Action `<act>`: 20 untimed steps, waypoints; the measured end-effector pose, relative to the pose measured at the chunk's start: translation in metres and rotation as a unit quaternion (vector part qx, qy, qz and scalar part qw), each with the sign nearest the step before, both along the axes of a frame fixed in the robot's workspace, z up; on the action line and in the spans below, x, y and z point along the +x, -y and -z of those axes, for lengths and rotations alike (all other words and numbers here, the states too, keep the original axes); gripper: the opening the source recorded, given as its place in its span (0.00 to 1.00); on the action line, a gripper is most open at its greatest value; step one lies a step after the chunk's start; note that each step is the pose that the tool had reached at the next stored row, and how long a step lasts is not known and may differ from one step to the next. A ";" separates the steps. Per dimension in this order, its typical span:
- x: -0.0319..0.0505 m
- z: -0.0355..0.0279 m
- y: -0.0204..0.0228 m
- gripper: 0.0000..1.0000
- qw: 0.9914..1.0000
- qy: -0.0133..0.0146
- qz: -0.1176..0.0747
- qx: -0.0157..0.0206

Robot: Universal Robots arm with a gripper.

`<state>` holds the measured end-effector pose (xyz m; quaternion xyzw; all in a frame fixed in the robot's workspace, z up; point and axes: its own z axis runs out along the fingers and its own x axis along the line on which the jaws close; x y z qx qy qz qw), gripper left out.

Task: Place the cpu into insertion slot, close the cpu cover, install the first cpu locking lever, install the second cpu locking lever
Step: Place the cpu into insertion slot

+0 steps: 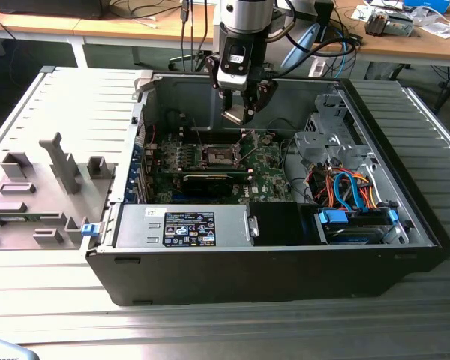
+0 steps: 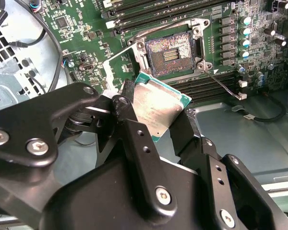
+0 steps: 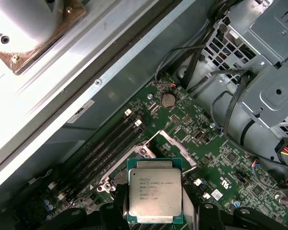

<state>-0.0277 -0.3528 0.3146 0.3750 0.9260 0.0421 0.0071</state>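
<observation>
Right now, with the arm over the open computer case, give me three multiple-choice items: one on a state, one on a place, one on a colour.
1. The insertion slot is: A) empty, B) filled with a chip, C) covered by a fan.
2. The cpu is: A) seated in the slot, B) held in the gripper above the board, C) lying on the table outside the case.
3. The circuit board is: A) red, B) green, C) white.

Answers: 1 A, its dark centre lies bare. 2 B, the gripper clamps the chip's edges, clear of the slot. 3 B, green surrounds the slot.
</observation>
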 end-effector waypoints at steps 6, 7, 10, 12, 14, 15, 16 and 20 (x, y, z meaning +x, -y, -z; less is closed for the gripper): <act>0.0000 0.0000 0.0000 0.54 1.000 0.000 0.001 0.000; 0.0000 0.0000 0.0000 0.54 1.000 0.000 0.002 0.000; 0.0000 0.0000 0.0000 0.54 1.000 0.000 0.002 0.000; 0.0000 0.0000 0.0000 0.54 1.000 0.000 0.003 0.000; 0.0000 0.0000 0.0000 0.54 1.000 0.000 0.003 0.000; 0.0000 0.0000 0.0000 0.54 1.000 0.000 0.004 0.000; 0.0000 0.0000 0.0000 0.54 1.000 0.000 0.004 0.000; 0.0000 0.0000 0.0000 0.54 1.000 0.000 0.005 0.000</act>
